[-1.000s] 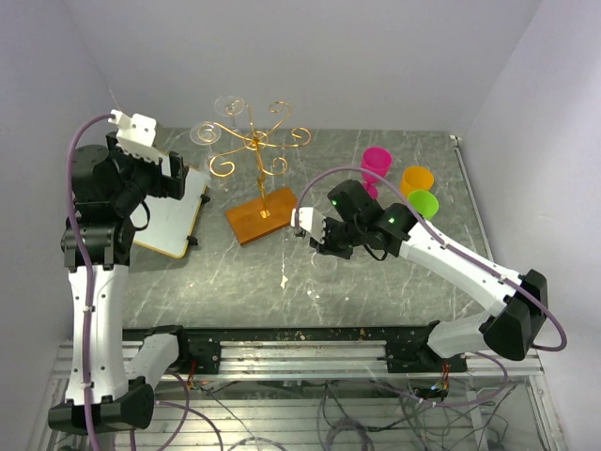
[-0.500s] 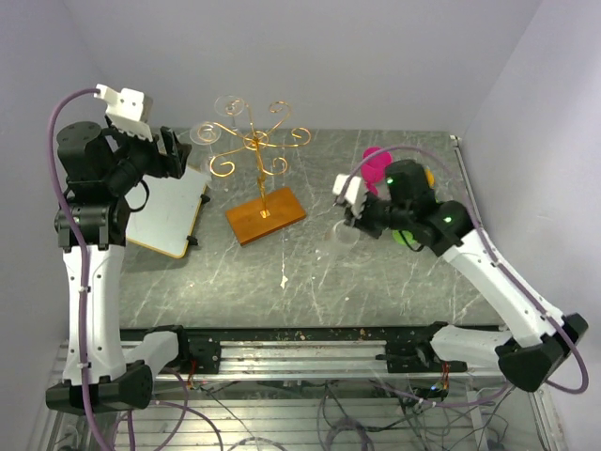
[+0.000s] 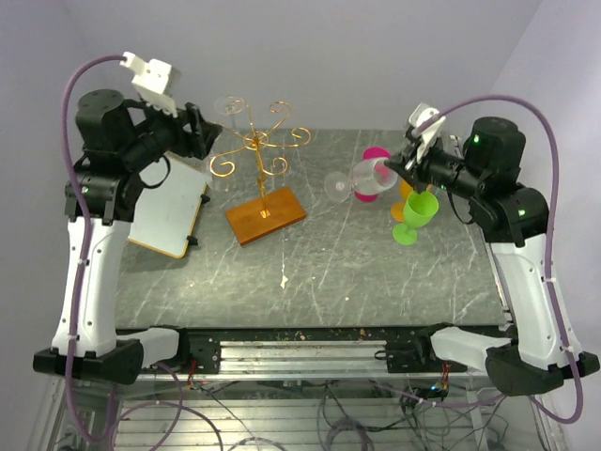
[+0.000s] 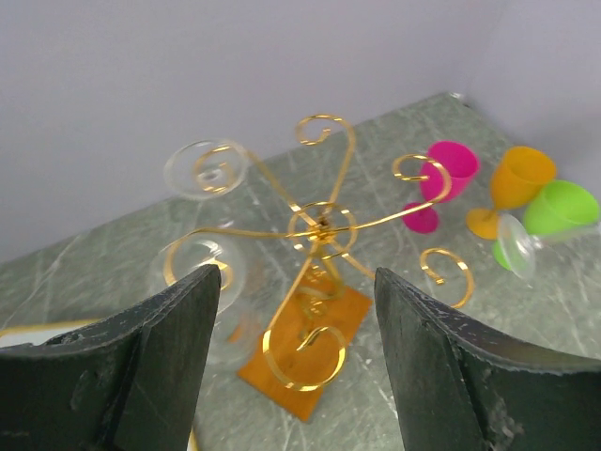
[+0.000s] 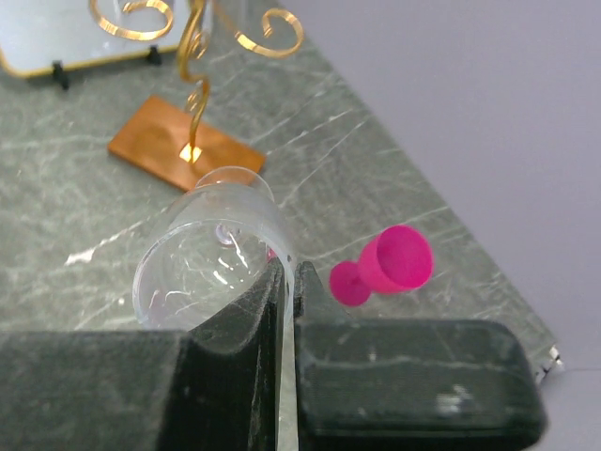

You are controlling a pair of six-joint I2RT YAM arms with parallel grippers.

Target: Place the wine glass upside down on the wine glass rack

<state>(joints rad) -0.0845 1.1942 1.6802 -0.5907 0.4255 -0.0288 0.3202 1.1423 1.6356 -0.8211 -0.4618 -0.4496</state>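
White board (image 3: 169, 211) lies farthest left on the grey marble table (image 3: 310, 272). My left claw (image 3: 192, 132) hangs high above the board's far edge. Its jaws stand wide apart and hold nothing.

Through that gap my left wrist camera looks at the rack (image 3: 255, 141), just to the right of the claw. Its gold wire scrolls spread from a thin pole standing on a flat orange-brown base (image 3: 266, 214). Two clear glasses (image 4: 205, 169) hang from the scrolls on its left side, their feet caught in the curls. The other scrolls are bare.

Right of the rack and well apart from it, my right claw (image 3: 406, 162) is up off the table. Its fingers (image 5: 404, 376) are pressed tight on the rim of the wine glass (image 3: 352, 180). The wine glass lies on its side in the air, its foot pointing away from the claw toward the rack and touching nothing.

Beneath and behind it, near the table's right edge, stand three coloured goblets close together: pink (image 3: 376, 162), orange (image 4: 521, 178) and green (image 3: 418, 211). In the top view my right arm hides most of the orange one.
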